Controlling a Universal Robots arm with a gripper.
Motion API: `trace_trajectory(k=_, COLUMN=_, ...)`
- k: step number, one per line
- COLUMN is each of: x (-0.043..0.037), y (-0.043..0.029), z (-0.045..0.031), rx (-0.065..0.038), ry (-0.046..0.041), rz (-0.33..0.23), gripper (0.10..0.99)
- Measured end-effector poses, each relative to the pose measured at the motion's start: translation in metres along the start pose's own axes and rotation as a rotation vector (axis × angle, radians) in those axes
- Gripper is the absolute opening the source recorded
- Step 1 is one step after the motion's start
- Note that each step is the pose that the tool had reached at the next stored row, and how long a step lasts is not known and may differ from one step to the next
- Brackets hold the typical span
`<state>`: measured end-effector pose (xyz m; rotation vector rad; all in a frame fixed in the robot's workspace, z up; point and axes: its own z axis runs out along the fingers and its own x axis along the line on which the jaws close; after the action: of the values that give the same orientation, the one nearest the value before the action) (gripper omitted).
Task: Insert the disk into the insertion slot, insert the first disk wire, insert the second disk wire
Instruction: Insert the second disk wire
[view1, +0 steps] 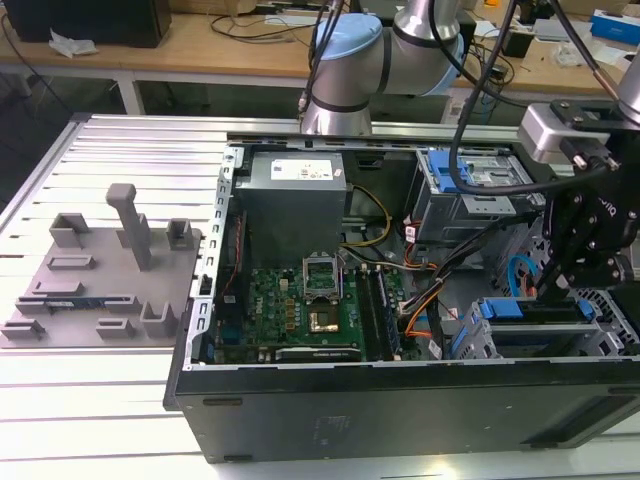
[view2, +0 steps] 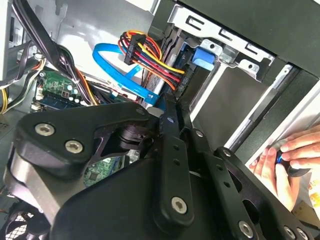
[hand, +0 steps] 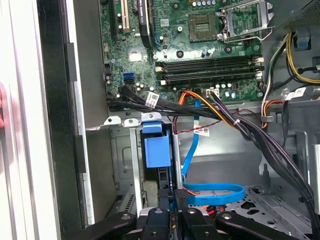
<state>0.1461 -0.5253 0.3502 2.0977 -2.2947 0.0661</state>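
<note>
In the exterior view we see the pincer (view1: 553, 293) down at the disk (view1: 535, 311), seated in its insertion slot (view1: 600, 335). In both wrist views, fingers look together on a thin, pliant wire connector; grip its stiff plug.

- The disk (view1: 530, 309) shows mostly as its bright blue carrier. It stands on edge, low at the exterior view's right, near the case's front wall, and appears to sit inside its bay.
- The insertion slot (view1: 590, 335) is a low, grey perforated metal cage. In the first wrist view, the carrier's blue end (hand: 155, 150) stands between the cage's rails (hand: 134, 165).
- The flat blue wire (hand: 215, 192) curls in a loose loop just beside the cage.
- The red, yellow, orange and black wire bundle (view2: 152, 57) hangs near the blue end. I cannot tell whether it is plugged in.
</note>
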Motion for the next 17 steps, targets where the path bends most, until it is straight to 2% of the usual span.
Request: trace_trajectory(k=17, x=-0.0006, y=-0.0002, z=0.0115, rx=0.001, ry=0.0008, rz=-0.018, gripper=0.161)
